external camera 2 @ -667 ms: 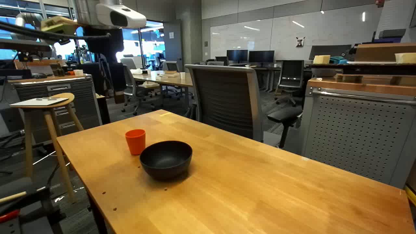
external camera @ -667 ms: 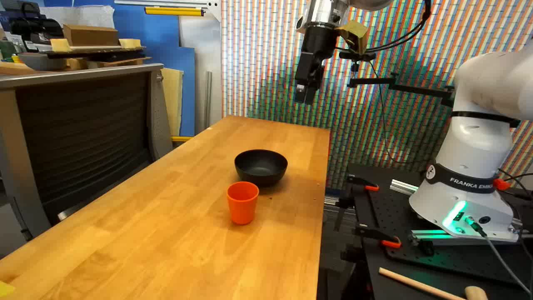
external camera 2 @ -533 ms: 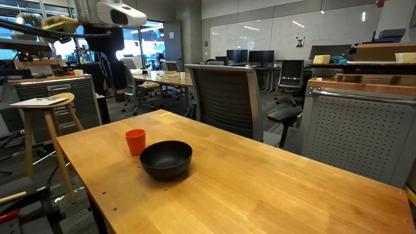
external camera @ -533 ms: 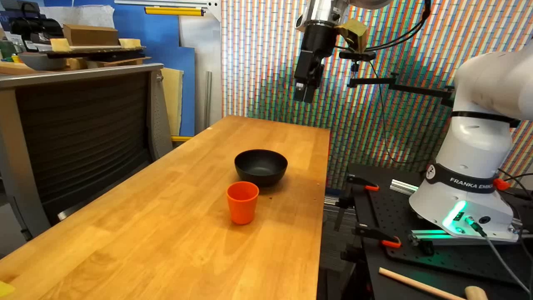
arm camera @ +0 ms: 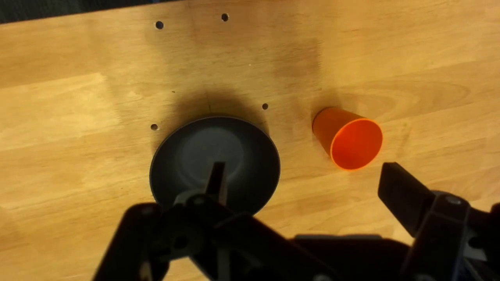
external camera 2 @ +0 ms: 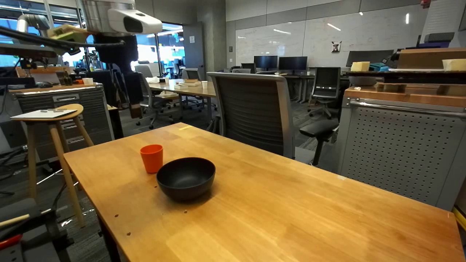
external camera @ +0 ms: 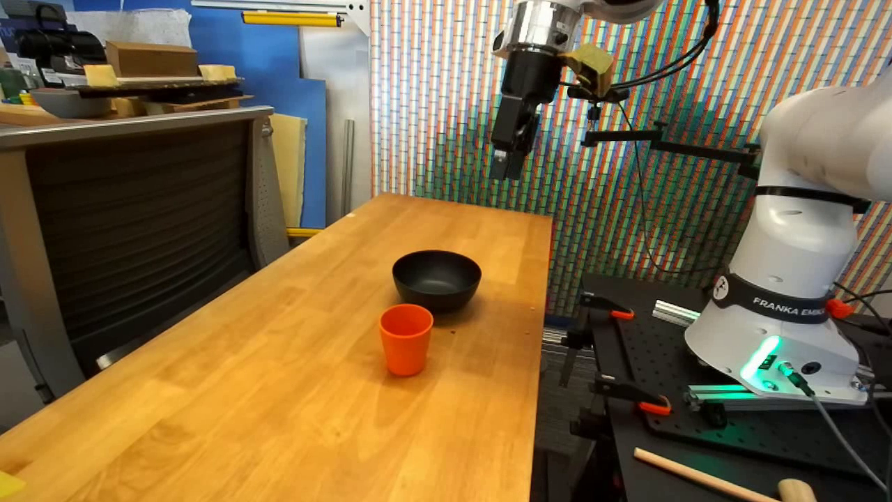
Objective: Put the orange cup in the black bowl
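The orange cup (external camera: 405, 341) stands upright on the wooden table, close beside the black bowl (external camera: 437, 281). Both exterior views show the cup (external camera 2: 151, 159) and the bowl (external camera 2: 186, 179) apart from any gripper. The bowl holds nothing. In the wrist view the cup (arm camera: 347, 138) lies ahead of the gap between the fingertips. The bowl (arm camera: 250, 156) is at left there, its near part hidden behind a finger. My gripper (arm camera: 304, 168) is open, its fingers wide apart with nothing between them. In an exterior view the gripper (external camera: 506, 167) hangs well above the table.
The wooden table (external camera: 300, 397) has an edge on the robot's side, with small holes near it. A chair (external camera 2: 255, 112) stands against the opposite side. A black bench with clamps (external camera: 627, 314) and a wooden mallet (external camera: 704, 474) is beside the robot base.
My gripper has come down slightly and its tilt has shifted a little. The cup and the bowl have not moved.
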Robot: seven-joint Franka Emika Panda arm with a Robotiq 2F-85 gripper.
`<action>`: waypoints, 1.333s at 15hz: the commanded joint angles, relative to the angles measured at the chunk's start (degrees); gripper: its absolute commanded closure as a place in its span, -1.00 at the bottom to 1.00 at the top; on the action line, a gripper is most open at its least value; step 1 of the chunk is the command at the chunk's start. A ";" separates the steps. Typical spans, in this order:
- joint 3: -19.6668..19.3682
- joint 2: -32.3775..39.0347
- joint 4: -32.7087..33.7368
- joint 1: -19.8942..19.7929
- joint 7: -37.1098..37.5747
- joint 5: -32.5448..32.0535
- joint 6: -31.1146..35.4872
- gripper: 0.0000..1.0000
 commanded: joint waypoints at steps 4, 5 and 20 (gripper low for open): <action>11.56 10.44 -4.31 5.60 5.68 -2.12 16.51 -1.00; 13.10 12.14 -4.89 6.49 6.49 -2.71 18.98 -1.00; 22.86 30.56 5.04 1.92 41.81 -64.38 38.07 -1.00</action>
